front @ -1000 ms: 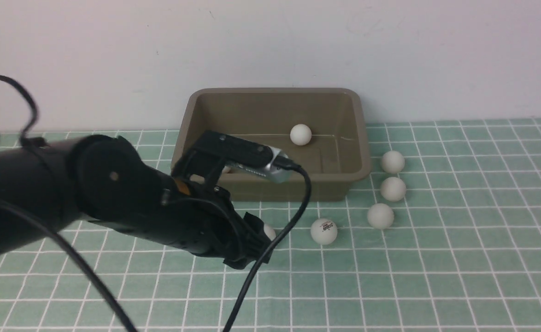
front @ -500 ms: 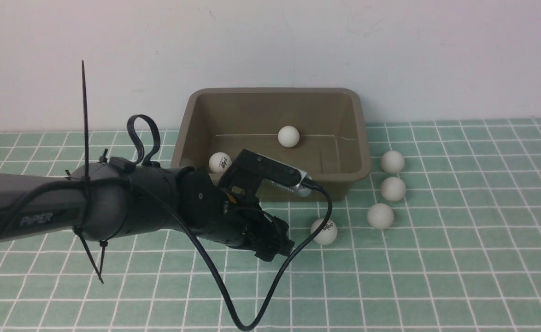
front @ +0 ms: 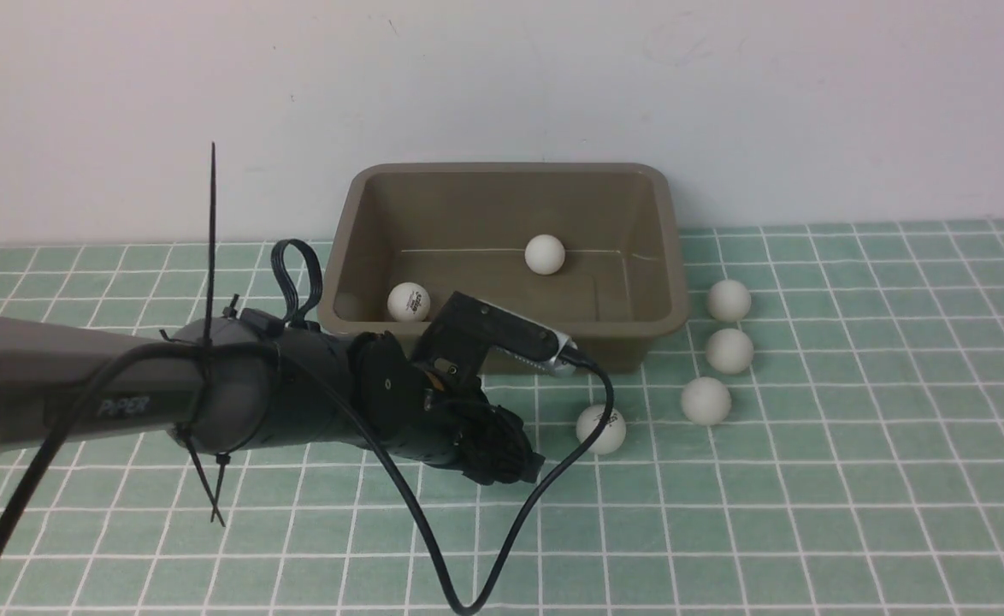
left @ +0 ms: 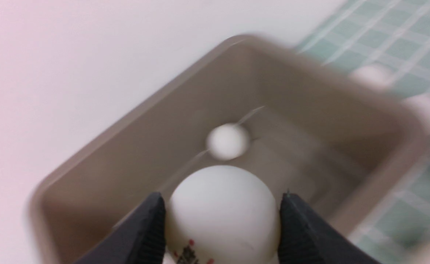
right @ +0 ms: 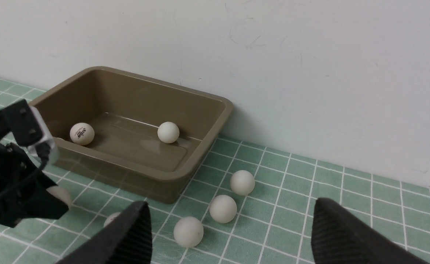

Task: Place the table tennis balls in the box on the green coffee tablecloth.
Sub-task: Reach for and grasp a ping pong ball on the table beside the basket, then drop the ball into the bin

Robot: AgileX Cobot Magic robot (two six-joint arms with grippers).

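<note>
One ball has changed status in the last second. The left end effector (left: 222, 200), which stood open around a small matte white plastic table tennis ball (left: 220, 214) on the near side of the box, has now clamped onto it. In the left wrist view its two black ribbed fingers (left: 147, 231) press the ball's sides, and the dark and red logo faces the camera. The arm hides this ball in the front view. The right wrist view shows it at the tool's tip, over the mint-green tablecloth with thin white grid lines (front: 810, 513), just near of the rectangular olive-brown plastic box (front: 502, 168). Whether it has left the cloth I cannot tell. The arm has also risen, uncovering the box's near left corner.

Inside the box lie a plain ball (front: 545, 254) by the far wall, which has drifted slightly left, and a logo ball (front: 408, 301) in the near left corner. On the tablecloth a lone ball (front: 601, 429) sits right of the left end effector, and a row of three balls (front: 729, 351) curves off the box's right side. The right end effector (right: 231, 203) hangs wide open and empty.

The grasp looks complete, so a third ball is probably about to be lifted over the near rim and released. It is smooth and light and could squirt free.
</note>
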